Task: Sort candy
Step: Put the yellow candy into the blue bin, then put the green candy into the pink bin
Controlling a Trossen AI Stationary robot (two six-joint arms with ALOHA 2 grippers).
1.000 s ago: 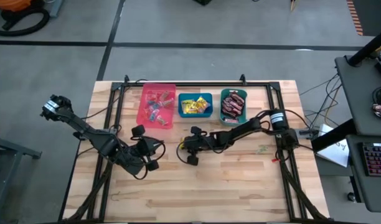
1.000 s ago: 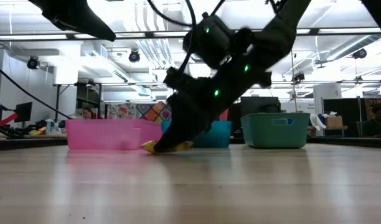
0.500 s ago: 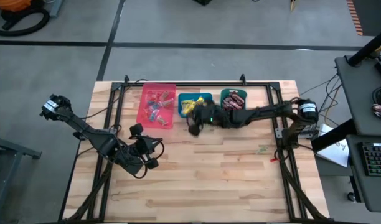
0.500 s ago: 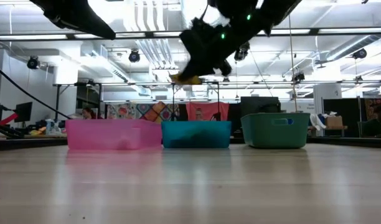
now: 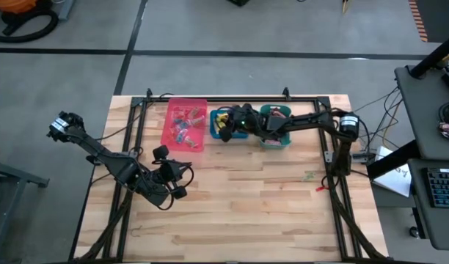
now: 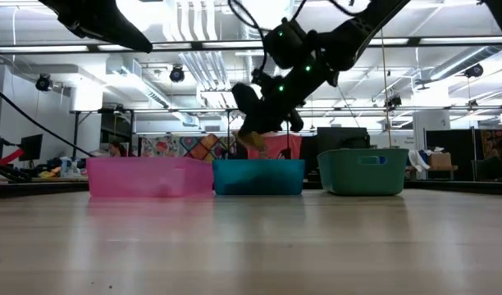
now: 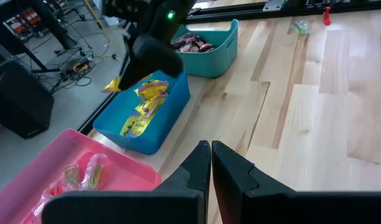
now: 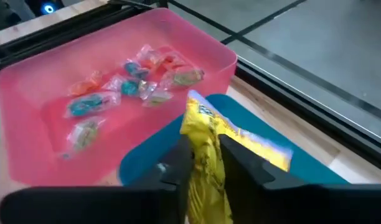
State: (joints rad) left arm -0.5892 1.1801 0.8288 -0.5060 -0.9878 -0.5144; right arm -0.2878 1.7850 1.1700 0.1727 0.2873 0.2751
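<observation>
High view is showing the right gripper (image 5: 226, 126) reaching across from the right side and hanging over the blue bin (image 5: 240, 134), the middle one of three bins lined up along the far side of the wooden table (image 5: 268, 205). Its fingers are pinching a yellow candy packet (image 8: 203, 146), which the right wrist view is showing clamped between the two dark fingers, just above the blue bin's rim and beside the pink bin (image 8: 116, 143). From the low view, the packet (image 6: 251, 138) is dangling in the air above the blue bin (image 6: 257, 177), clear of it.

More yellow packets (image 7: 144, 109) are lying inside the blue bin. Small pink and teal clear-wrapped sweets (image 8: 125, 84) are sitting in the pink bin, and dark brown-red bars (image 7: 190, 43) are filling the teal bin (image 7: 212, 59) on the right.

Meanwhile the left gripper (image 5: 174, 176) is waiting over the bare table, nearer the front and left of the bins, with its jaws nearly together and holding nothing, as the left wrist view is showing.
</observation>
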